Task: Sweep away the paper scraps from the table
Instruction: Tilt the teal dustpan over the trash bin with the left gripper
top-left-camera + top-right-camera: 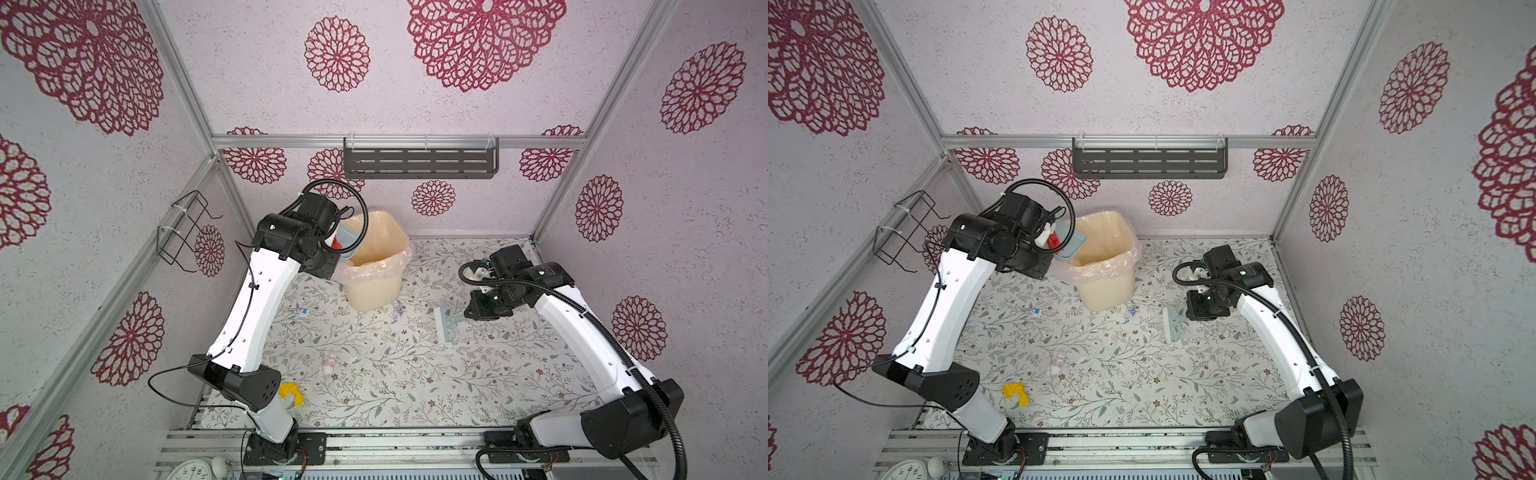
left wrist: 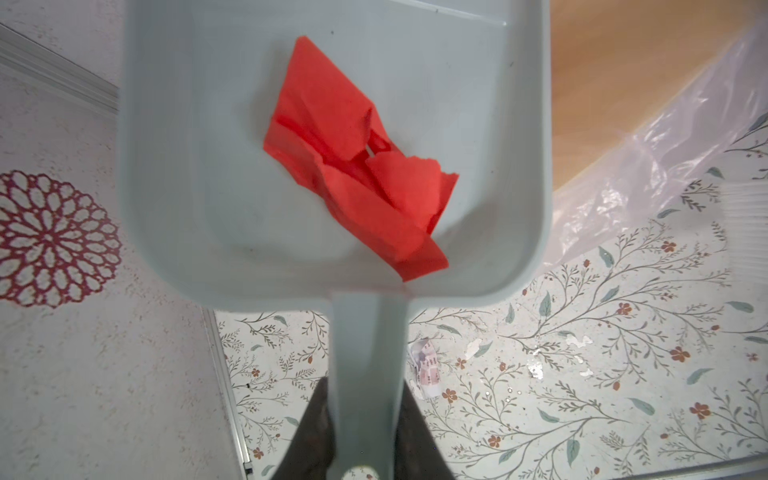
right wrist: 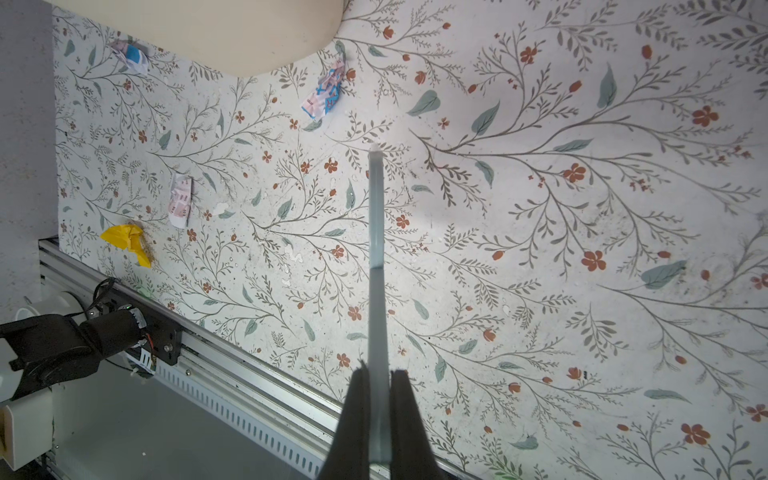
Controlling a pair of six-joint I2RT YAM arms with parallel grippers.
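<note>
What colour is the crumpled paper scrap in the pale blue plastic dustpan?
The paper scrap is bright red, clearest in the left wrist view.

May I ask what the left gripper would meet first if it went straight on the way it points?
Probably the lined bin: the left gripper holds the dustpan by its handle, front edge at the bin's rim, so the dustpan would reach the bin's inside first, though depth is unclear.

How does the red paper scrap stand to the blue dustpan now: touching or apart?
Touching. The left wrist view shows the red paper scrap lying on the floor of the dustpan, one end against the wall near the handle.
</note>
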